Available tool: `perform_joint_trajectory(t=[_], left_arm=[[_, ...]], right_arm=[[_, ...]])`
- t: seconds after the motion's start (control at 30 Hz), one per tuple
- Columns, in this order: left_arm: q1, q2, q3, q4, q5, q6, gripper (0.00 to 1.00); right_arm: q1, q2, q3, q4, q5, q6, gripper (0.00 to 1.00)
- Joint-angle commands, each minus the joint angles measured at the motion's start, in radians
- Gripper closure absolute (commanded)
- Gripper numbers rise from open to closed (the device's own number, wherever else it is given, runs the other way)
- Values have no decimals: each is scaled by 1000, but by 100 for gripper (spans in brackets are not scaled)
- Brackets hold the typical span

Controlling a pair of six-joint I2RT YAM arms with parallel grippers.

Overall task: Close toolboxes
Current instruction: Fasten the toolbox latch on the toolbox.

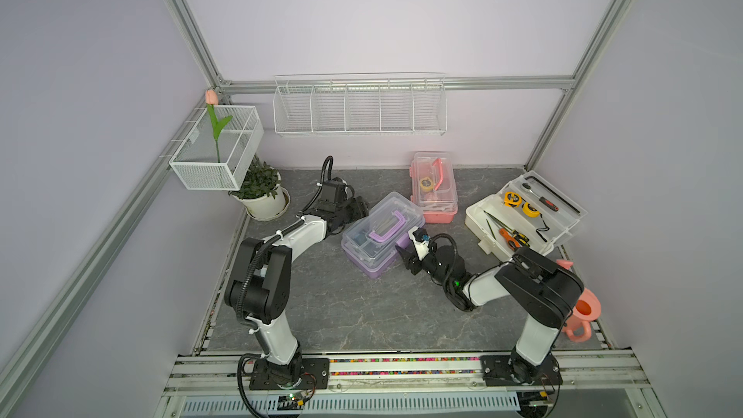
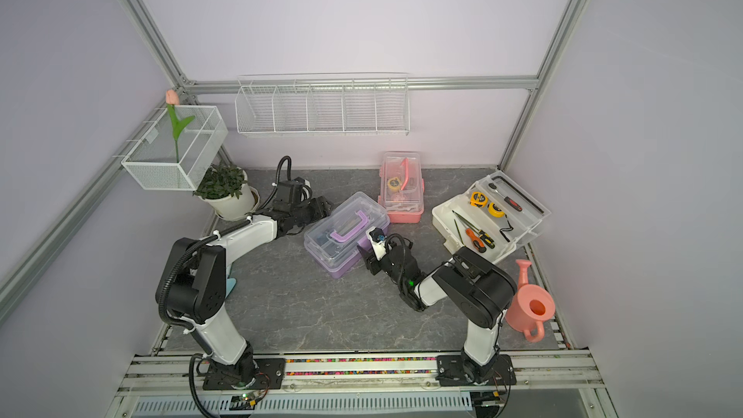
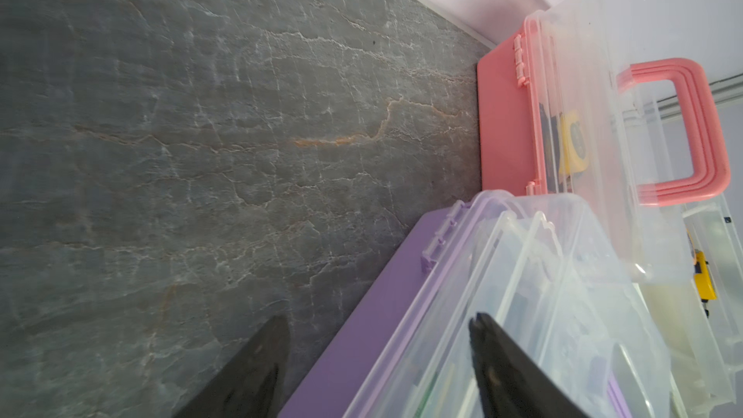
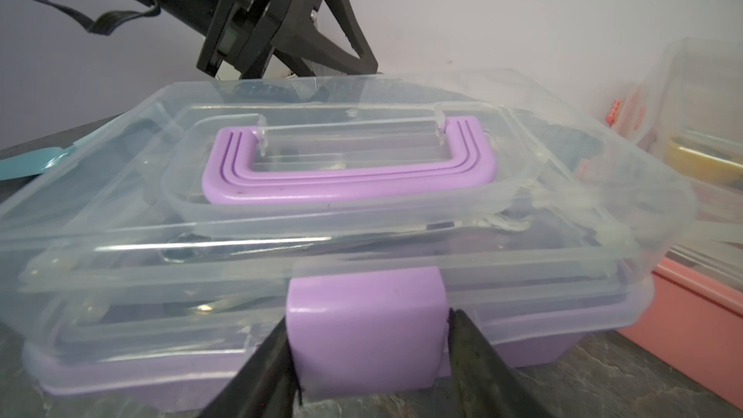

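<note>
The dark stone-pattern counter (image 1: pixel 354 315) is closed in by pale lilac walls. In its middle lies the purple toolbox (image 1: pixel 376 253), set at an angle, with its clear lid down and its handle (image 4: pixel 349 178) lying flat. My right tool (image 4: pixel 368 315) is at the front, with one finger on each side of the purple latch (image 4: pixel 366 343). I cannot tell whether they pinch it. My left tool (image 3: pixel 380 317) is released, its jaws wide apart at the hinge side and one finger above the lid. Near the far corner stands the pink toolbox (image 1: pixel 439 215), lid down and handle upright. To the right, well apart, the white toolbox (image 1: pixel 478 217) is open, and tape measures and screwdrivers show inside. In both top views my right arm covers its near corner. A pink watering can (image 2: pixel 530 309) sits behind that arm.
</note>
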Motion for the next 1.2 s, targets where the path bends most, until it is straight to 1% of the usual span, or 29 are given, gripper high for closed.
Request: perform_joint_trajectory(t=[0.0, 0.2, 0.3, 0.37, 0.67, 0.93, 1.1, 1.17], left_arm=[[1, -5, -11, 55, 67, -8, 27], [2, -37, -81, 122, 107, -46, 27], [2, -38, -83, 120, 118, -45, 27], [2, -33, -83, 123, 124, -44, 27], [2, -13, -99, 164, 163, -61, 27], [2, -15, -117, 190, 190, -72, 28], [2, -10, -132, 218, 212, -88, 28], [1, -8, -137, 227, 221, -94, 28]], right_arm=[[-1, -34, 40, -185, 117, 133, 40], [7, -82, 99, -412, 159, 328, 44], [10, -101, 130, -504, 149, 424, 41], [10, -105, 138, -527, 144, 478, 40], [-6, -114, 169, -577, 81, 669, 39], [-55, -127, 181, -580, -27, 844, 41], [-66, -152, 182, -549, -62, 882, 41], [-74, -167, 166, -494, -63, 875, 42]])
